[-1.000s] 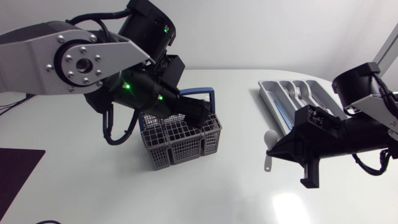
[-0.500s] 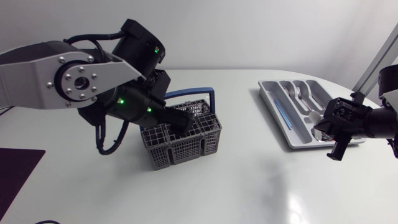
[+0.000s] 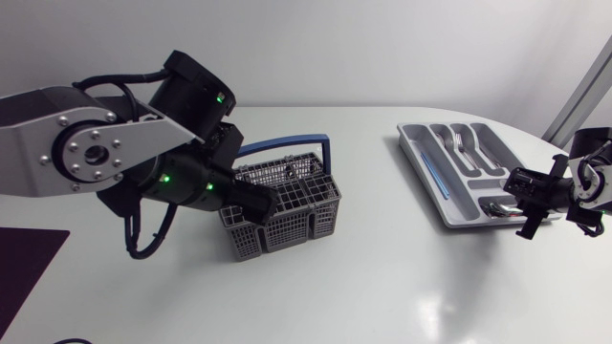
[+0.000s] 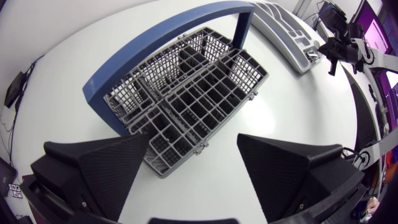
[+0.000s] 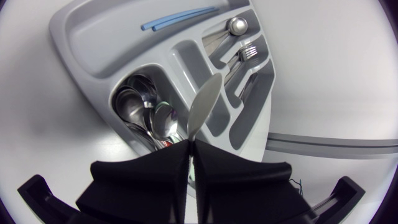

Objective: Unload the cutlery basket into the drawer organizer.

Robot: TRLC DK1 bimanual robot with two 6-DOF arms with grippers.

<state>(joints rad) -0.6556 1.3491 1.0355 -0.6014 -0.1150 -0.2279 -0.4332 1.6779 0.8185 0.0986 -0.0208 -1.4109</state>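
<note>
- You are holding a spoon (image 5: 204, 102) clenched in your right end effector (image 5: 189, 146). Its bowl is leading out over the drawer organizer (image 5: 81, 56), above the small empty compartment beside the one where other spoons (image 5: 140, 106) are already heaping. You are likely lining up a drop among its like.
- Forks (image 5: 249, 53) are lying in a neighbouring compartment of the organizer, and blue sticks (image 5: 177, 20) in its long side channel. The divider walls are standing close by, so a crooked release is risking a spoon bridging two slots.
- The cutlery basket (image 4: 186, 93) is sitting on the tabletop (image 3: 402, 287), well apart from the organizer. No cutlery is showing in its cells.
- Your left end effector (image 4: 193, 140) is hanging released, fingers spread wide, at the basket's side facing away from the organizer, with the blue handle (image 4: 168, 37) arching beyond.
</note>
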